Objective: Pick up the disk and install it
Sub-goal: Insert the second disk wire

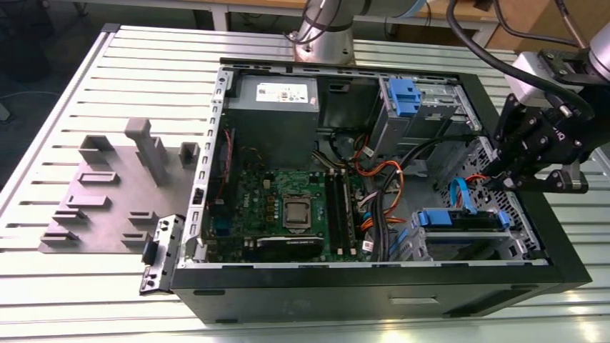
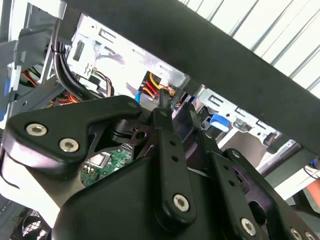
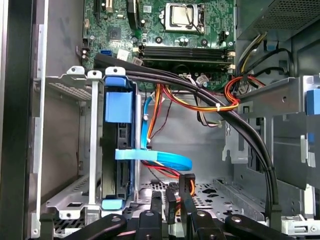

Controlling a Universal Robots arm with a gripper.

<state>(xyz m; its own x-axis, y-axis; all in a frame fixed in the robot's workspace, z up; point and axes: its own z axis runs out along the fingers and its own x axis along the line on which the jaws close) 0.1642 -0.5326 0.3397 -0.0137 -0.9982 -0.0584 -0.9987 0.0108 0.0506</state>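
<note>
In the exterior view, shows a computer case lying open on the slatted tabletop, likely so the inside can be reached from above. Places the pincer over the case's edge at the exterior view's right, just above the drive bays. Finds the disk sitting in its cage near the case's front corner, blue rails guiding it into the slot.

In the second wrist view, looks past the pincer toward cables; cannot tell whether open or closed.

In the first wrist view, sets the pincer low inside, near the disk, which stands on edge between metal rails beside a blue cable.
</note>
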